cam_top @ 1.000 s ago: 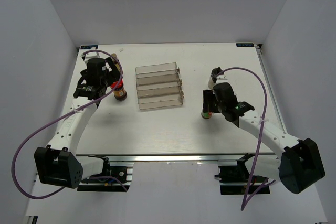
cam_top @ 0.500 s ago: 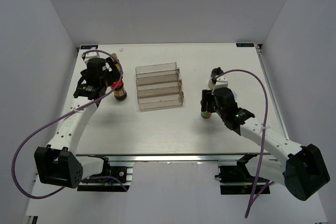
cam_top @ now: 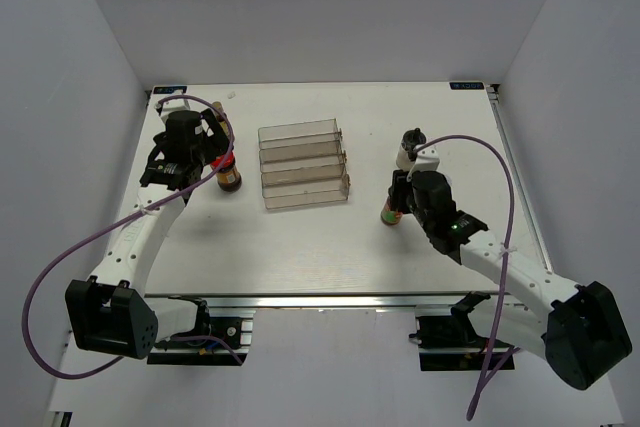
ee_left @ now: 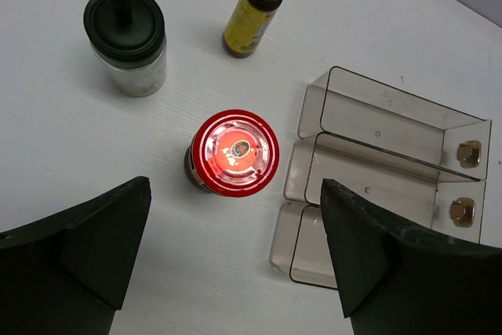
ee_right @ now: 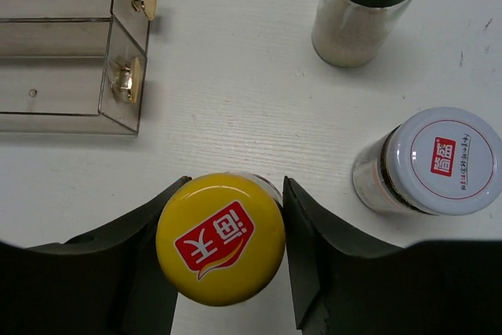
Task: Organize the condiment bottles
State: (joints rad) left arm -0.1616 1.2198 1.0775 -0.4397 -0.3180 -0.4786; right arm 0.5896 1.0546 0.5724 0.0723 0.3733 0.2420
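**Now: right tool point(cam_top: 398, 194) clamped on the red-sauce bottle point(cam_top: 389, 215), left tool point(cam_top: 212, 155) spread wide by the red-lidded jar point(cam_top: 229, 177)**

From the top view, the clear rack point(cam_top: 305, 165) sits at the middle of the tabletop point(cam_top: 300, 242). The red-lidded jar stands left of the rack, at left centre of the frame, with the left tool just beside it. The red-sauce bottle stands right of the rack, at right centre, and the right tool is closed on its upper part.

Through the left wrist view, the red-lidded jar point(ee_left: 235, 152) is upright at the centre of the frame. The two dark fingers point(ee_left: 86, 249) stand wide apart in the lower corners, and neither touches it. A black-lidded glass jar point(ee_left: 125, 37) stands at upper left. A slim brown bottle point(ee_left: 255, 9) with a yellow label stands at top centre. The rack point(ee_left: 384, 154) fills the right side.

Through the right wrist view, the bottle's yellow cap point(ee_right: 220, 250) sits at lower centre. Both fingers point(ee_right: 118, 272) press against its sides. A black-topped shaker point(ee_right: 361, 5) stands at upper right, a white-lidded jar point(ee_right: 431, 162) at right, and the rack point(ee_right: 70, 52) at upper left.
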